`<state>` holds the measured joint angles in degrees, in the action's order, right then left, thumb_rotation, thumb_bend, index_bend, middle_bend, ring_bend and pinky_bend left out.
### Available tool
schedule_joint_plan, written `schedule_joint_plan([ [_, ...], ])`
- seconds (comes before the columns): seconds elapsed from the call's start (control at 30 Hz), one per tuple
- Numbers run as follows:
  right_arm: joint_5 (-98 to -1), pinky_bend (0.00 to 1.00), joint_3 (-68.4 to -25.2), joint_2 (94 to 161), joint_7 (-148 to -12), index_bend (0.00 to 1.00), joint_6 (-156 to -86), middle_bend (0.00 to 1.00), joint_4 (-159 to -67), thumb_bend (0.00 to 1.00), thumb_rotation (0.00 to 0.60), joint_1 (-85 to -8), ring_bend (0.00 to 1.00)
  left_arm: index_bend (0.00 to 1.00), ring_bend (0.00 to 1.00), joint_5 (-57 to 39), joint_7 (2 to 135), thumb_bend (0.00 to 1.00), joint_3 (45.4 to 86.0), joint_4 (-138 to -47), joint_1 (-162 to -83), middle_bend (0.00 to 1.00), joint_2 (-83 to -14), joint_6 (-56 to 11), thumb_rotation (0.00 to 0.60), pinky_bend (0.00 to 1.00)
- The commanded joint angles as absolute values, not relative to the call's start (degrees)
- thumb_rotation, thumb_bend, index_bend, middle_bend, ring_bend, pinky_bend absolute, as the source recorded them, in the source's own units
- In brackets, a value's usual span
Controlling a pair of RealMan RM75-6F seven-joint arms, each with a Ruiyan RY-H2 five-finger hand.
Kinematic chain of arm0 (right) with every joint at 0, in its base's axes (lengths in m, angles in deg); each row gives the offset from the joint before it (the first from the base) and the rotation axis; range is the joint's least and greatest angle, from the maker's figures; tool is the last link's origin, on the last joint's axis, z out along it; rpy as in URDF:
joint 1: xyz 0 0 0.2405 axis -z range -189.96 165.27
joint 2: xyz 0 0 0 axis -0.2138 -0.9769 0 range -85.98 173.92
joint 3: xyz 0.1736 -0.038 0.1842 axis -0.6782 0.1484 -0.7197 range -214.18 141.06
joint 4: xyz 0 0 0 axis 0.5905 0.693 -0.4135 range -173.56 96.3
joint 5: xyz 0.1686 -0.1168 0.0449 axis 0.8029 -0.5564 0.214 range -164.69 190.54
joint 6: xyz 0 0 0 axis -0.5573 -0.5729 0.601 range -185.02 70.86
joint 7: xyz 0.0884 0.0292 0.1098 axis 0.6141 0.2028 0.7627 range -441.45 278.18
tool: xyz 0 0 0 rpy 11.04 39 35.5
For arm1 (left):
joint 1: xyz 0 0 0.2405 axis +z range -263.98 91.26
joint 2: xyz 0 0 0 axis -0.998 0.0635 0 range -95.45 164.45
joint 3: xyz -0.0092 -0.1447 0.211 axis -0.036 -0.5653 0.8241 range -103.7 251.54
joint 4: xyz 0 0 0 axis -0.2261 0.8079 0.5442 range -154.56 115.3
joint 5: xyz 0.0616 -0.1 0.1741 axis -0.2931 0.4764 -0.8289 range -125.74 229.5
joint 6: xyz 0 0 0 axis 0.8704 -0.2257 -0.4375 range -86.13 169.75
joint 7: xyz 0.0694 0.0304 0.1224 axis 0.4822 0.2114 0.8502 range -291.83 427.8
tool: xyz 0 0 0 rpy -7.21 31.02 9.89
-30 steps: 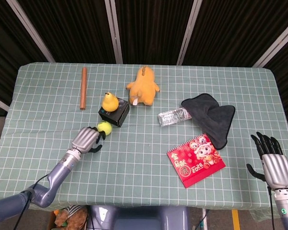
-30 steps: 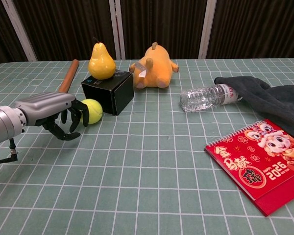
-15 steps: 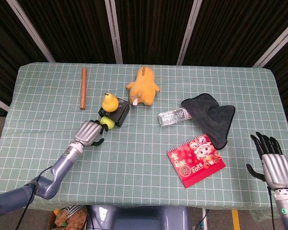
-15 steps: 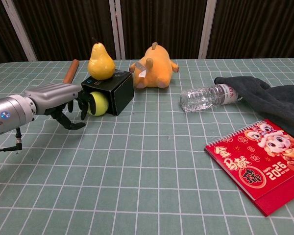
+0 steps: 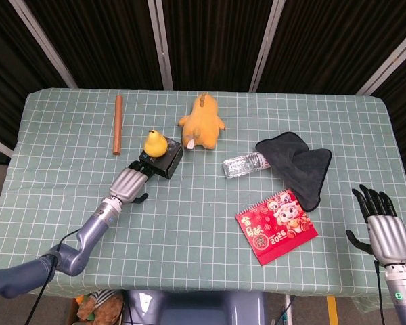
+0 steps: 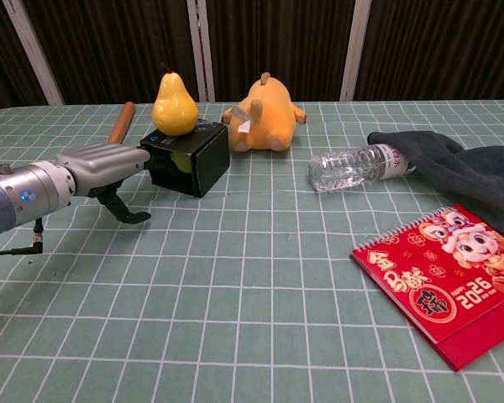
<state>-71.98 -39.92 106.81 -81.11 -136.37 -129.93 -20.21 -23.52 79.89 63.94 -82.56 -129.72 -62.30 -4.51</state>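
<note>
Left hand (image 6: 101,164) reaches flat across the table (image 5: 189,223), fingers stretched forward with their tips at the open mouth of the black box (image 6: 187,157); thumb hangs below, curled toward the cloth. It holds nothing.

Change over the last second: the tennis ball (image 6: 182,157) sat on the table in front of the box, against the fingers; half a second ago it was at the box opening; now only a yellow-green sliver shows inside the box in the chest view. In the head view the ball is hidden by the hand (image 5: 130,183) and box (image 5: 161,161). The hand has followed it forward and its fingers have straightened out. Reading: the ball has been pushed into the box, so the pushing looks about done; how deep it sits I cannot tell.

Pear (image 6: 174,106) stands on top of the box, unmoved. Box itself has not visibly shifted.

Right hand (image 5: 383,227) hovers over the near right table corner, fingers spread and pointing forward, holding nothing, unchanged.
</note>
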Motion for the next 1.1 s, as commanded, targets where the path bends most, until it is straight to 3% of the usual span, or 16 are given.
schedule_joint_plan([
  [0.03, -72.18, 0.00, -39.75, 106.93, -80.89, 0.00, -136.51, 0.00, -129.65, 0.33, 0.600, -20.09, 0.00, 0.10, 0.00, -22.35, 81.82, 0.30, 64.31, -82.55, -130.21, 0.08, -62.21, -3.33, 0.600, 0.04],
  [0.33, -72.45, 0.00, -39.64, 106.98, -80.36, 0.00, -136.75, 0.00, -129.35, 0.33, 0.600, -20.00, 0.00, 0.09, 0.00, -22.21, 83.81, 0.29, 65.38, -88.37, -129.43, 0.07, -59.39, -4.95, 0.600, 0.03],
  [0.63, -73.70, 0.00, -39.19, 106.67, -80.19, 0.00, -137.58, 0.00, -129.83, 0.33, 0.600, -19.72, 0.00, 0.09, 0.00, -25.29, 84.88, 0.26, 69.35, -101.67, -124.63, 0.09, -50.18, -11.11, 0.600, 0.03],
  [0.97, -74.80, 0.00, -38.84, 106.46, -80.14, 0.00, -138.54, 0.00, -130.17, 0.33, 0.600, -19.39, 0.00, 0.07, 0.00, -31.42, 83.51, 0.16, 75.21, -113.35, -116.07, 0.10, -38.64, -23.12, 0.600, 0.03],
  [1.1, -75.78, 0.00, -39.07, 106.98, -79.55, 0.00, -140.25, 0.00, -129.62, 0.33, 0.600, -19.07, 0.00, 0.02, 0.00, -33.54, 83.38, 0.10, 76.73, -115.66, -109.03, 0.05, -35.73, -34.82, 0.600, 0.02],
])
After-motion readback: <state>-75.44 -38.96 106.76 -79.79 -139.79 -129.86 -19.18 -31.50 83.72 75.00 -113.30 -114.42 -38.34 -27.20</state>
